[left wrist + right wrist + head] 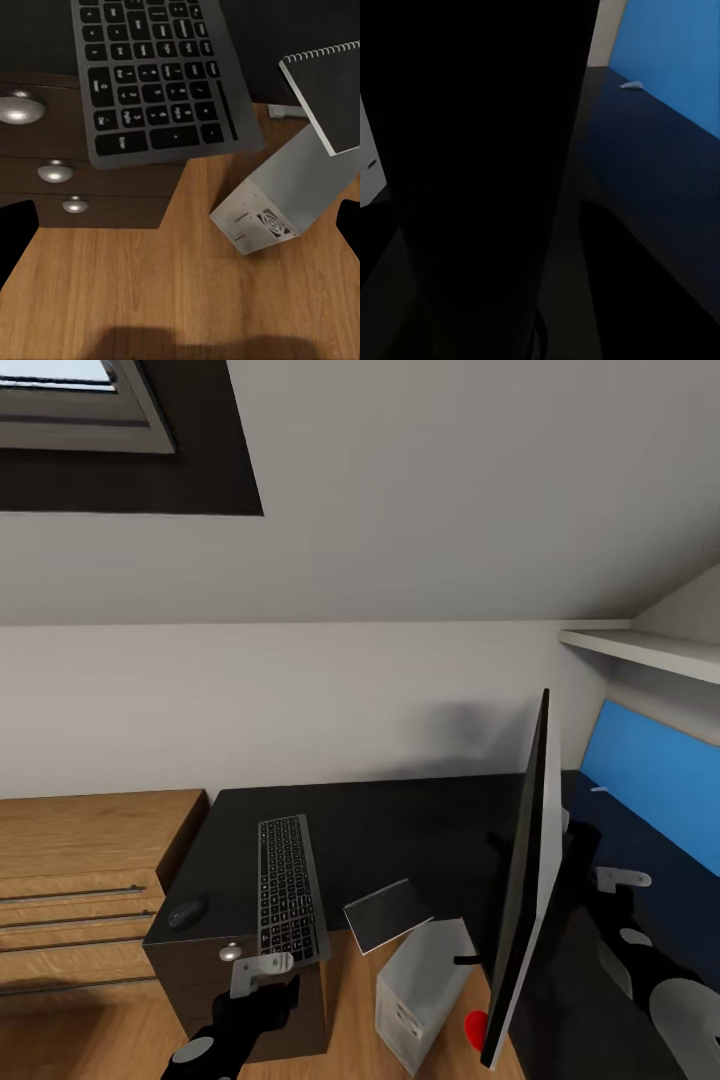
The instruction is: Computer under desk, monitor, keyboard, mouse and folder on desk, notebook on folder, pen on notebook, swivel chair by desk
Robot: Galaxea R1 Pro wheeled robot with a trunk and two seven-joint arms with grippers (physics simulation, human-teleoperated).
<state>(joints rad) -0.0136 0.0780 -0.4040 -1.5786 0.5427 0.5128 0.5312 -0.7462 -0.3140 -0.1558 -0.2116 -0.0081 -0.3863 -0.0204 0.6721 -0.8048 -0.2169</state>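
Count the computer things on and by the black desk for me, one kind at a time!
keyboard: 1
mouse: 1
monitor: 1
computer: 1
Total: 4

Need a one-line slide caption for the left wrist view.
Keyboard overhanging the desk edge above knobbed drawers, notebook jutting out over the computer on wood floor.
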